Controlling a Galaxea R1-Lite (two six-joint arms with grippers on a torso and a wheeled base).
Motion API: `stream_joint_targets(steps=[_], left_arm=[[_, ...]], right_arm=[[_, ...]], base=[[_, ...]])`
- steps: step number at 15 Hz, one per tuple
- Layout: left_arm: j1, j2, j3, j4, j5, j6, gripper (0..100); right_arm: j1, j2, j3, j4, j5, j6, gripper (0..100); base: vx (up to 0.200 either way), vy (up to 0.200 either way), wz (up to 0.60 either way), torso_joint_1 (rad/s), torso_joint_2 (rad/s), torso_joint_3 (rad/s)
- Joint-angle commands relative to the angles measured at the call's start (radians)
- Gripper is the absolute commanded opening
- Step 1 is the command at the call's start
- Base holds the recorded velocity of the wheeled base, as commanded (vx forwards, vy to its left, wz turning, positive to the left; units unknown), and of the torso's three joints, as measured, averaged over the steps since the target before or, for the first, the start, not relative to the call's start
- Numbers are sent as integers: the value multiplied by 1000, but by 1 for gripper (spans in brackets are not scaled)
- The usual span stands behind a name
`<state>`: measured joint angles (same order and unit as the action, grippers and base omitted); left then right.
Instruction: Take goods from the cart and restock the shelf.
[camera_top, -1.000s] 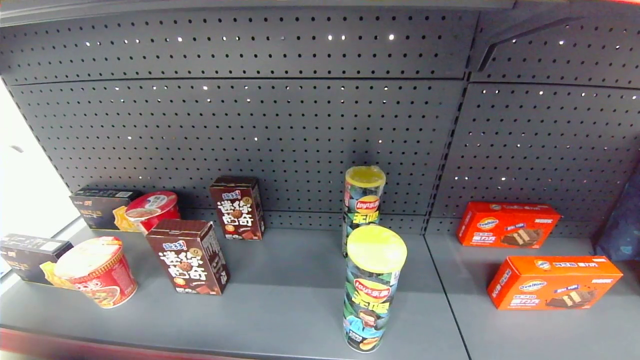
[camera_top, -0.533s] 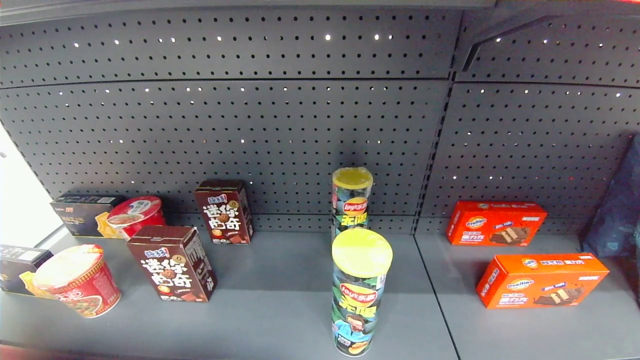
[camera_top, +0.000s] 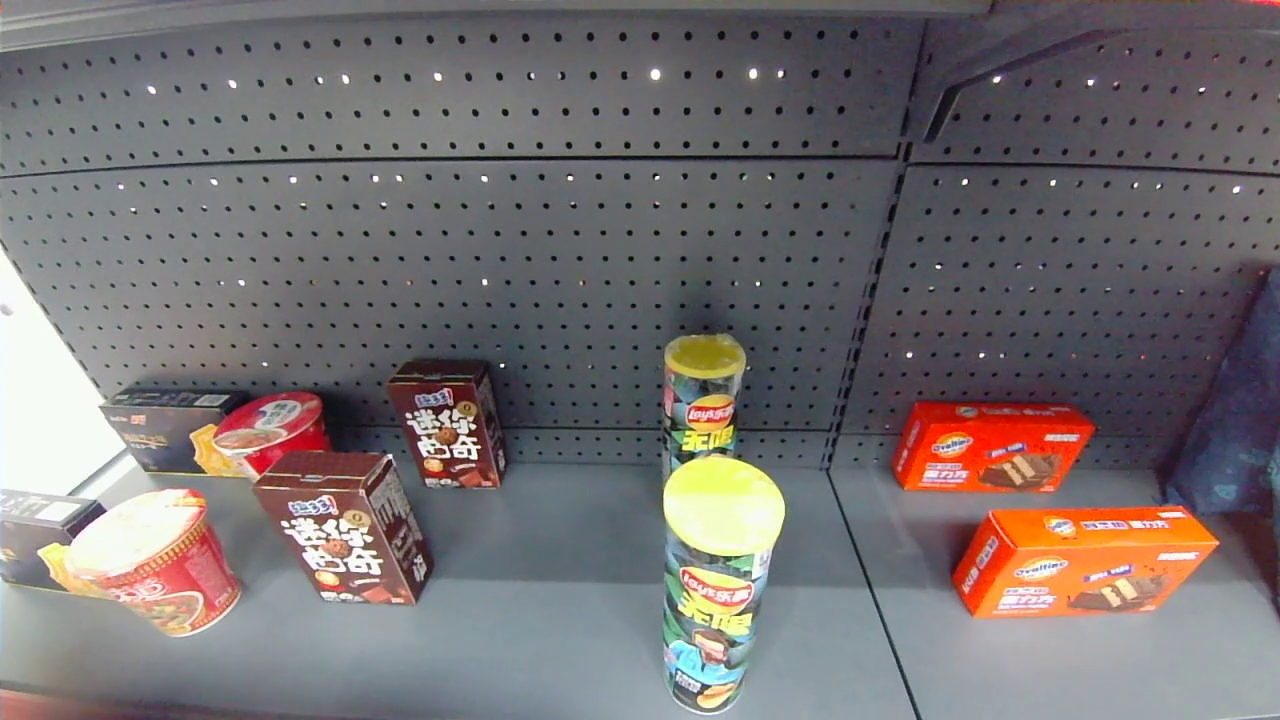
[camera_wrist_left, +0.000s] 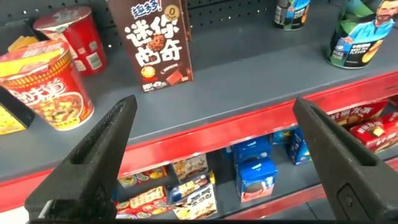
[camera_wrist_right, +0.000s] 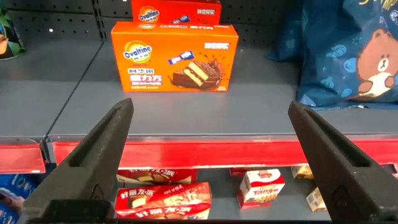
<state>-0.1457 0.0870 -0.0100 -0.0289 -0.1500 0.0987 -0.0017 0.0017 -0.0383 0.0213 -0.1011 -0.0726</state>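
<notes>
Centrally, a chip can (camera_top: 722, 585) stands on the shelf (camera_top: 560, 625) near a brown box (camera_top: 345, 540).

Head camera: close above the shelf (camera_top: 560, 610), facing forward and down toward its back panel (camera_top: 500, 280). Left wrist camera: low, just off the front edge, left end; shares the front brown box (camera_wrist_left: 158, 40) with head view. Right wrist camera: likewise at the right end; shares the front orange box (camera_wrist_right: 174, 56).

The grey shelf (camera_top: 560, 620) holds goods in pairs, one in front and one behind. Red noodle cups (camera_top: 155, 560) stand beside black boxes (camera_top: 165, 428) at the left, then upright brown boxes (camera_top: 345, 540). Yellow-lidded chip cans (camera_top: 722, 590) stand mid-shelf, with orange boxes (camera_top: 1085, 560) at the right, on their long edges.
</notes>
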Motion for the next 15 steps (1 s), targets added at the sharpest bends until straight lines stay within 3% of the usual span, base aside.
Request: stream_joint_targets(steps=[1, 11, 15], left_arm=[[0, 5, -1, 0, -2, 4, 100], [-2, 5, -1, 1, -2, -5, 100], [0, 5, -1, 1, 0, -53, 100]], right_arm=[[0, 3, 0, 0, 0, -1, 100], [0, 3, 0, 0, -2, 8, 100], [0, 3, 0, 2, 0, 20, 100]], base=[[0, 0, 0, 0, 0, 0], [0, 0, 0, 0, 0, 0], [0, 0, 0, 0, 0, 0]])
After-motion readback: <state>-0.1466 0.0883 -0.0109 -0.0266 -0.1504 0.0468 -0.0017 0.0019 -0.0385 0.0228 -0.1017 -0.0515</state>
